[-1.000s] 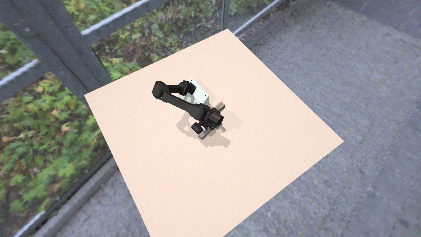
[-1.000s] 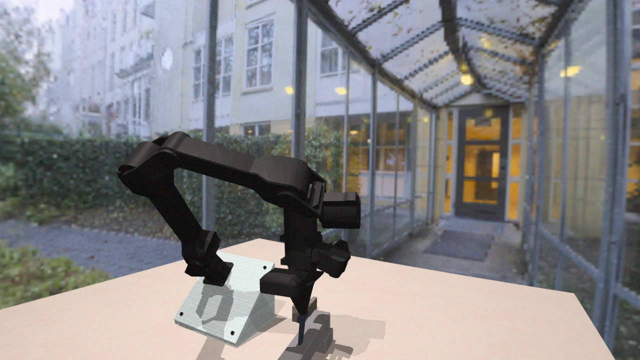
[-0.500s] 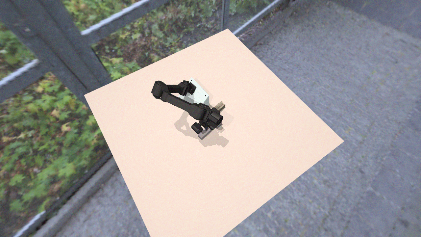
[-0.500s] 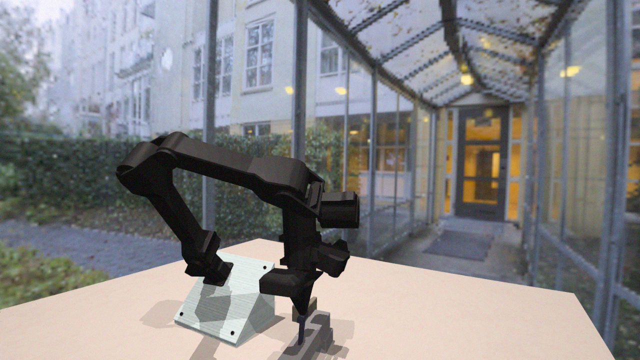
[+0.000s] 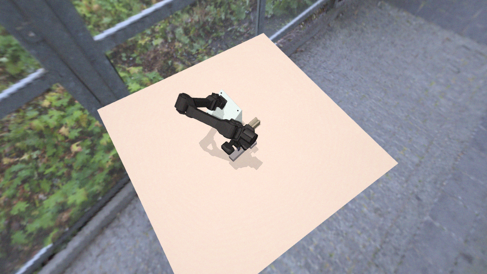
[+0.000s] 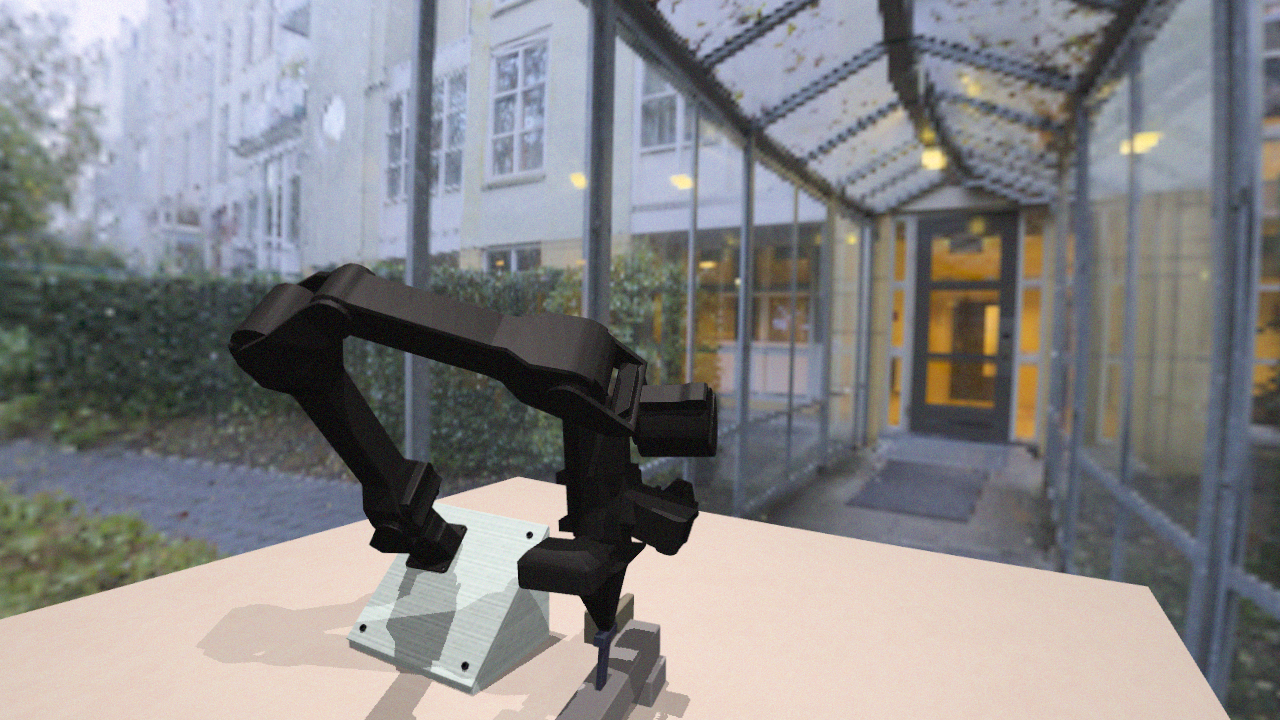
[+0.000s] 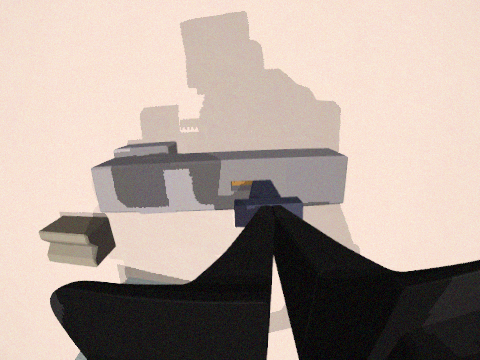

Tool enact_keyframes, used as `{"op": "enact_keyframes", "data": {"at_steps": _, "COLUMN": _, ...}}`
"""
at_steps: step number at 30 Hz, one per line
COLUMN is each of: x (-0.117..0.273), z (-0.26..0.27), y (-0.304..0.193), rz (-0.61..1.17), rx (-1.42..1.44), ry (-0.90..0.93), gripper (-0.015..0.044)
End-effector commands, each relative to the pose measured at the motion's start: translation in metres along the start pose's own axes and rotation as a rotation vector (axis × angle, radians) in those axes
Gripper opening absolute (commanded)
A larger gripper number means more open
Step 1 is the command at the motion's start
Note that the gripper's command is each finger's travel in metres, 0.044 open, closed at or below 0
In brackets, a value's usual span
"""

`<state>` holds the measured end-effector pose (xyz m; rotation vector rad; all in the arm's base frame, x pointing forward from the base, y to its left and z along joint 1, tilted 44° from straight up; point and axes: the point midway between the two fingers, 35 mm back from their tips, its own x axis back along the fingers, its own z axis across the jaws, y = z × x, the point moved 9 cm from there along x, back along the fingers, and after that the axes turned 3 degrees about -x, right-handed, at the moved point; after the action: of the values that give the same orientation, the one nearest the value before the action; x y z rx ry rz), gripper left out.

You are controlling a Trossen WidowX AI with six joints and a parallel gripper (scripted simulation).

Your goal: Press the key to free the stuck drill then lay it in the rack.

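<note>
Our hand (image 5: 237, 145) (image 6: 605, 627) (image 7: 270, 215) is pressed together, its tips at the top of the upright dark blue piece (image 5: 239, 149) (image 6: 603, 662), by the grey block (image 5: 234, 156) (image 6: 610, 696) (image 7: 285, 175).

The arm (image 5: 204, 117) (image 6: 429, 322) looks like matt black plastic. Beneath the gripper (image 5: 238, 148) (image 6: 605, 626) (image 7: 270, 215), the grey block (image 5: 235, 156) (image 6: 595, 698) (image 7: 285, 175) appears smooth and matt. The wedge base (image 5: 234, 109) (image 6: 501, 617) behind it has a finely brushed, metal-like face. The tabletop (image 5: 238, 211) (image 6: 850, 626) (image 7: 400, 125) around looks matt, faintly grained.
</note>
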<state>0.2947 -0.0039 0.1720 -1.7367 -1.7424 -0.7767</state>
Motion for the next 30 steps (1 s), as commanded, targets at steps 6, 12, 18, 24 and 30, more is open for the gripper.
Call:
{"op": "enact_keyframes", "data": {"at_steps": 6, "x": -0.021, "z": -0.004, "y": -0.002, "rz": 0.05, "rx": -0.007, "ry": -0.011, "gripper": 0.0}}
{"op": "enact_keyframes", "data": {"at_steps": 12, "x": -0.024, "z": -0.004, "y": -0.002, "rz": 0.05, "rx": -0.007, "ry": -0.011, "gripper": 0.0}}
{"op": "enact_keyframes", "data": {"at_steps": 18, "x": -0.027, "z": -0.005, "y": -0.002, "rz": 0.05, "rx": -0.007, "ry": -0.011, "gripper": 0.0}}
{"op": "enact_keyframes", "data": {"at_steps": 24, "x": -0.03, "z": -0.005, "y": -0.003, "rz": 0.05, "rx": -0.007, "ry": -0.011, "gripper": 0.0}}
{"op": "enact_keyframes", "data": {"at_steps": 30, "x": -0.027, "z": -0.005, "y": -0.001, "rz": 0.05, "rx": -0.007, "ry": -0.01, "gripper": 0.0053}}
